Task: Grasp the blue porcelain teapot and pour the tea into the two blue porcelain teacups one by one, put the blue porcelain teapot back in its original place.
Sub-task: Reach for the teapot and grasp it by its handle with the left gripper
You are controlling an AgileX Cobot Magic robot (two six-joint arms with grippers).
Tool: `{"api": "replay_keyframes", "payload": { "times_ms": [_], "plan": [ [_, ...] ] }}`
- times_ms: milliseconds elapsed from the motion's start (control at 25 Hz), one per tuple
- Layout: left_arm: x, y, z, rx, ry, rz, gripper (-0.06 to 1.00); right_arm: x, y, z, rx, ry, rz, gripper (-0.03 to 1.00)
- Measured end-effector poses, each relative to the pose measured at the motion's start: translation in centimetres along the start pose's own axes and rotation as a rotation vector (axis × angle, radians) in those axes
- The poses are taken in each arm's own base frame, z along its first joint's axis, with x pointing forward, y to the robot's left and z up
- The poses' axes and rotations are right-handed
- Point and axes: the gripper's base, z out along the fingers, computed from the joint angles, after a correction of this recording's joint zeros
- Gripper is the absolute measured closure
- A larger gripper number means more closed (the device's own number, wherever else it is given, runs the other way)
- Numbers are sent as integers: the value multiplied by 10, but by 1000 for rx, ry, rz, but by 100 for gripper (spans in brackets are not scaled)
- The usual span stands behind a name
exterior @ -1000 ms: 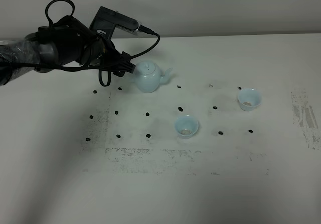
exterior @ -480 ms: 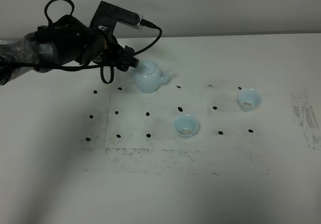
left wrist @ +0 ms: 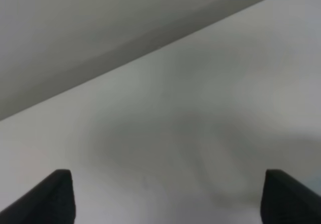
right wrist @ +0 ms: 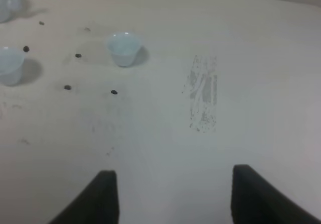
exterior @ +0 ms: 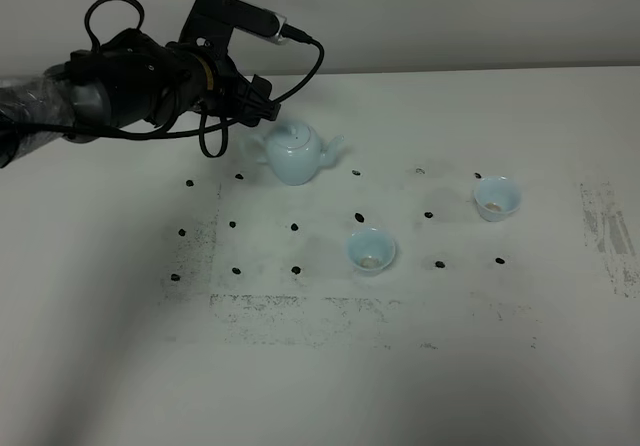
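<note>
Hovering by the handle side of the blue porcelain teapot (exterior: 295,154), the left gripper (exterior: 262,106) spreads its jaws wide, empty, likely lining up a grasp; teapot stands upright on the table (exterior: 120,366), spout towards the nearer teacup (exterior: 371,250) and farther teacup (exterior: 496,197); right gripper (right wrist: 173,196) idles aside, jaws apart, empty.

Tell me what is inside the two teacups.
The nearer teacup and the farther teacup each show a small brownish patch at the bottom; whether it is liquid cannot be told.
</note>
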Motion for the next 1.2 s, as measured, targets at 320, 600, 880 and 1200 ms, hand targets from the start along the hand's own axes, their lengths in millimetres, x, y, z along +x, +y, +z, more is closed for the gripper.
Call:
{"api": "replay_keyframes", "payload": {
  "times_ms": [320,600,880,1200],
  "plan": [
    [2,3,5,-2,-12,7,22,0,0,0,0,0,0,49],
    [7,1,11,4,0,6,22,0,0,0,0,0,0,49],
    [12,1,13,-3,37,8,22,0,0,0,0,0,0,49],
    [16,1,14,-5,70,-10,22,0,0,0,0,0,0,49]
  ]
}}
